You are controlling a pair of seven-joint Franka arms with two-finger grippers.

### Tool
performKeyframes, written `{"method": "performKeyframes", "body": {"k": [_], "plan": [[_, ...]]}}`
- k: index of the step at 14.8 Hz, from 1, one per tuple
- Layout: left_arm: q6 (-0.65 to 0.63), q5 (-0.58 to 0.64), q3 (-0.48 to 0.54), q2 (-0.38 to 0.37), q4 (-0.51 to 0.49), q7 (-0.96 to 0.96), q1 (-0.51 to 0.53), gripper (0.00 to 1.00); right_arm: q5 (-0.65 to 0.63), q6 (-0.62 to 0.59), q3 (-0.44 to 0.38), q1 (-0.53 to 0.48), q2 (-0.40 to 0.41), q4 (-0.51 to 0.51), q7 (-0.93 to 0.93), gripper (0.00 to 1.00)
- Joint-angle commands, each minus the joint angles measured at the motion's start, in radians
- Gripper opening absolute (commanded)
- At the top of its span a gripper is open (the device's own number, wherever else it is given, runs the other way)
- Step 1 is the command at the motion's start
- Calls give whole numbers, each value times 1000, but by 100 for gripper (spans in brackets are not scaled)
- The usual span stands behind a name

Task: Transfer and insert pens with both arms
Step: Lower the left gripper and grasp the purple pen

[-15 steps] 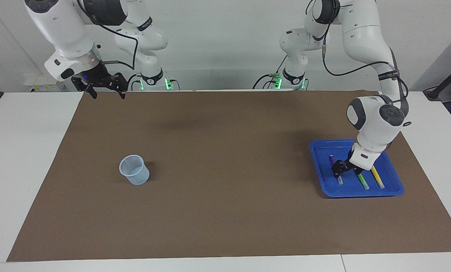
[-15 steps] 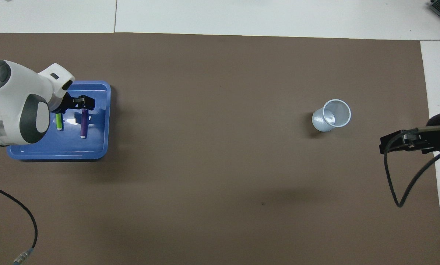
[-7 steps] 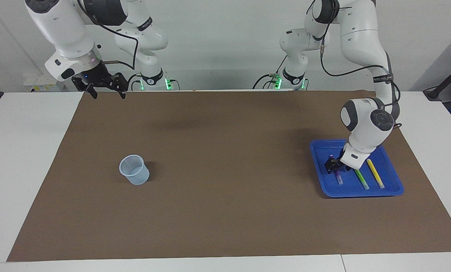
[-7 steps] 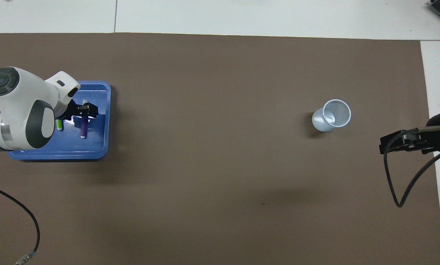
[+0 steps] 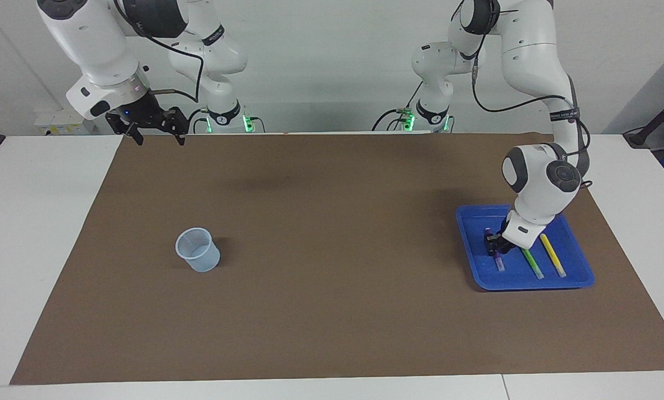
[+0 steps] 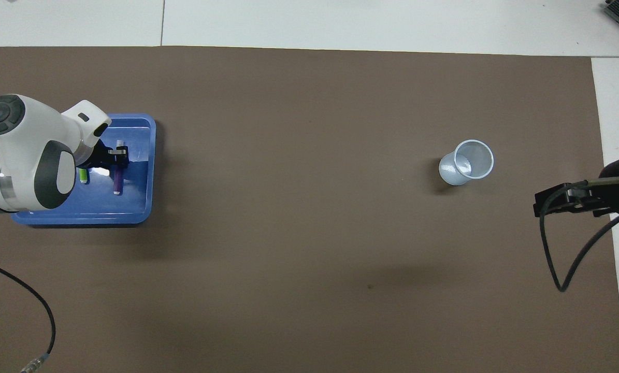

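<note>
The left hand (image 5: 497,245) is low in the blue tray (image 5: 579,276), narrowed around the purple pen (image 5: 499,259), which may slip or tilt if lifted off-centre. The right hand (image 5: 153,129) waits with fingers spread, well apart from the tray.

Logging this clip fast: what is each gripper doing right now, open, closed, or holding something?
Left gripper: down in the blue tray, closing on the purple pen, which still lies in the tray.
Right gripper: open, holding nothing, waiting at its own end.

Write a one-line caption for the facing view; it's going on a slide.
Left hand down on the purple pen in the blue tray; right hand waits; cup stands on the mat.
</note>
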Motion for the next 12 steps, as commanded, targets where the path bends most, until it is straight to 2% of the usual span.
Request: {"method": "performKeyframes", "body": {"k": [1,7,12], "plan": [[2,16,2,-34,-36,-4,0,0,13,-2,3,-12,-27,-28,-13,100],[-30,11,2,-31,-10,-12,2,0,12,-7,1,-14,-27,-22,-13,100],[-222,-38,2,-20,154,-21,-3,0,-2,-5,-3,-35,-30,-19,-35,100]]}}
